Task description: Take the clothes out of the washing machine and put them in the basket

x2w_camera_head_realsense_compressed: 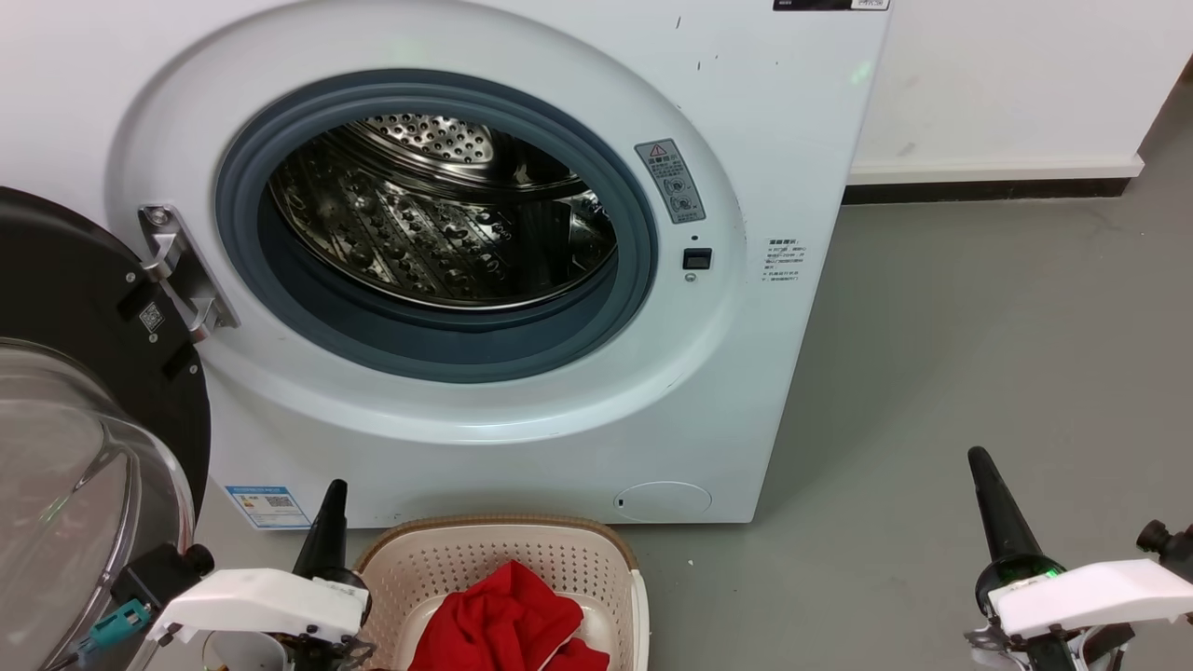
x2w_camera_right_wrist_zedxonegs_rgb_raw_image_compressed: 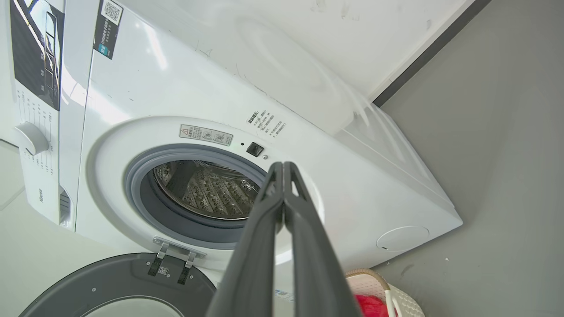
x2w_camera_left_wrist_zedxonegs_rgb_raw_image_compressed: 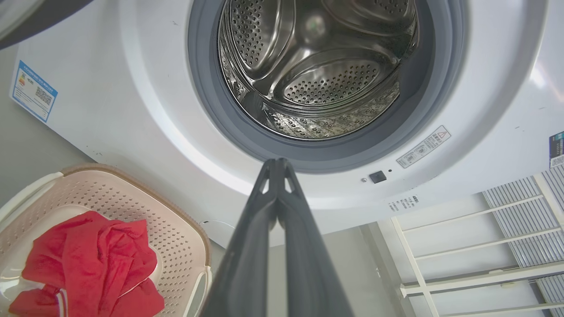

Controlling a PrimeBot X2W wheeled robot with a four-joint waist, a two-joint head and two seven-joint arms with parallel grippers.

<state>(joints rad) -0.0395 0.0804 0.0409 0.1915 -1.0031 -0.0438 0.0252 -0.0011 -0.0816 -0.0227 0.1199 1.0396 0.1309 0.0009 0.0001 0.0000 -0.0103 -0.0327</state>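
Observation:
The white washing machine point(x2w_camera_head_realsense_compressed: 522, 438) stands with its round door point(x2w_camera_head_realsense_compressed: 84, 410) swung open to the left. Its steel drum point(x2w_camera_head_realsense_compressed: 438, 214) shows bare metal with no fabric in sight. In front of it sits the cream basket point(x2w_camera_head_realsense_compressed: 503, 550) holding the red clothes point(x2w_camera_head_realsense_compressed: 508, 615). My left gripper point(x2w_camera_head_realsense_compressed: 331, 499) is shut and holds nothing, at the basket's left rim. My right gripper point(x2w_camera_head_realsense_compressed: 979, 461) is also shut and holds nothing, over the grey floor to the right. The left wrist view shows the basket point(x2w_camera_left_wrist_zedxonegs_rgb_raw_image_compressed: 176, 220) and clothes point(x2w_camera_left_wrist_zedxonegs_rgb_raw_image_compressed: 88, 259) at lower left, the drum point(x2w_camera_left_wrist_zedxonegs_rgb_raw_image_compressed: 317, 66) straight ahead.
Grey floor point(x2w_camera_head_realsense_compressed: 979, 326) stretches right of the machine up to a white wall with a dark skirting point(x2w_camera_head_realsense_compressed: 988, 186). A white wire rack point(x2w_camera_left_wrist_zedxonegs_rgb_raw_image_compressed: 476, 255) stands beside the machine in the left wrist view. The open door takes up the space at the left.

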